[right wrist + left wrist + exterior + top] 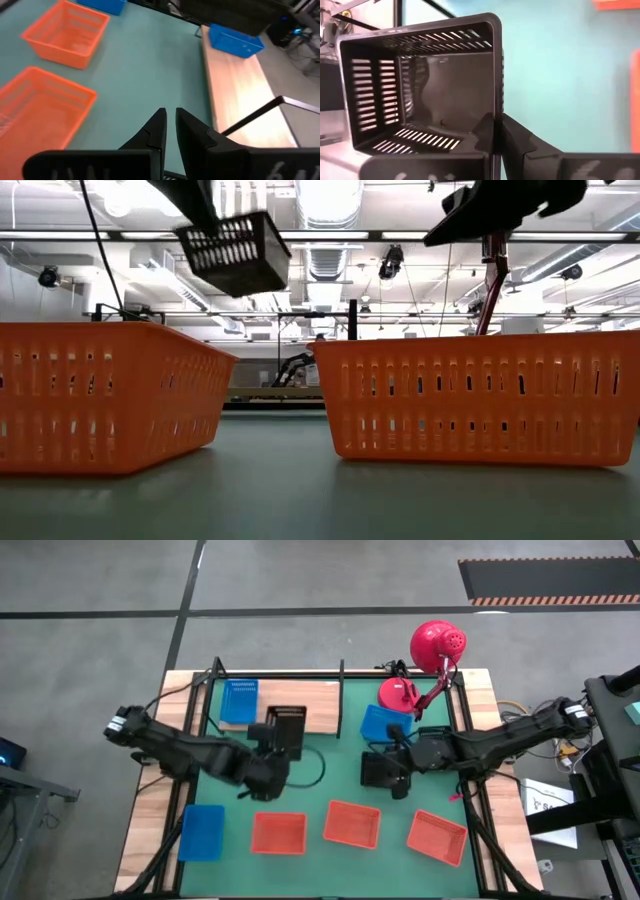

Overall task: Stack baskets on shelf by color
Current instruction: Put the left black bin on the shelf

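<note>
My left gripper (270, 762) is shut on a black basket (287, 730), held in the air near the shelf's (318, 700) front edge; the low view shows the black basket (235, 252) tilted high above the mat. One blue basket (238, 700) sits on the shelf's left end, another (385, 723) beside the lamp base, and a third (202, 832) on the mat. Three orange-red baskets (278, 833), (352, 823), (437, 837) stand along the mat's near side. My right gripper (169, 117) is shut and empty, hovering over the mat at centre right (370, 772). My left gripper pinches one side wall of the black basket at its rim (496, 107), one finger (482, 131) inside the basket and the other (515, 137) outside. The basket is lifted clear of the table and tilted, its open side turned toward the wrist.
A red desk lamp stands at the far right, its round base (398, 693) next to a blue basket. Black shelf posts (342, 670) rise at the shelf's corners. A black cable (315, 765) loops from my left arm above the green mat (330, 785). Bare wooden board lies right of the shelved blue basket.
</note>
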You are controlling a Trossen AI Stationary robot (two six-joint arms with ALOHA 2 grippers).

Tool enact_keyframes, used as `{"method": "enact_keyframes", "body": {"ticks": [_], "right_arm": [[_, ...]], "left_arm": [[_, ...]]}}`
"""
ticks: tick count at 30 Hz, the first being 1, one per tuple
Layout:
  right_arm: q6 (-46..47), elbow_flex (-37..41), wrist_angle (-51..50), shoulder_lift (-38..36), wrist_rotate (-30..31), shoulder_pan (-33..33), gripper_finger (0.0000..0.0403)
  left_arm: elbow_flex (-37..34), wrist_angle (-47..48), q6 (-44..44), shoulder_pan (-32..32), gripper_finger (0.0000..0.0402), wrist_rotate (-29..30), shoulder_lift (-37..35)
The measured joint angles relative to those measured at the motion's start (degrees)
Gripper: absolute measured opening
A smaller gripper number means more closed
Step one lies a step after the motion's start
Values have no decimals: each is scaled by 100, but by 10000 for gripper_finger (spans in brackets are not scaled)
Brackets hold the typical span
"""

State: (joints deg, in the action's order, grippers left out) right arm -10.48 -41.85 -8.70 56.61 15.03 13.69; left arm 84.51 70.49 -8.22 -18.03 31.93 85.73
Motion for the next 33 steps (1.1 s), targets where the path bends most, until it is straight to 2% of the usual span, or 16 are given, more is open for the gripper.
{"method": "enact_keyframes", "body": {"ticks": [4,9,12,16,24,33], "right_arm": [[-9,0,4,-59,-8,175,32],[-63,0,1,-71,-12,252,32],[-61,0,-1,-71,-6,256,32],[-56,0,-3,-71,-7,256,32],[-59,0,-2,-71,-5,256,32],[5,0,-1,-71,-5,256,32]], "left_arm": [[-234,-211,590,689,0,6,-1],[-743,-1180,1195,1611,0,-78,-5],[-1185,-1803,1714,2111,0,-464,-4],[-1701,-2201,1872,2640,0,-858,-4],[-2194,-2512,1975,2932,0,-1026,-4],[-2267,-2538,2654,3045,0,-1032,7]]}}
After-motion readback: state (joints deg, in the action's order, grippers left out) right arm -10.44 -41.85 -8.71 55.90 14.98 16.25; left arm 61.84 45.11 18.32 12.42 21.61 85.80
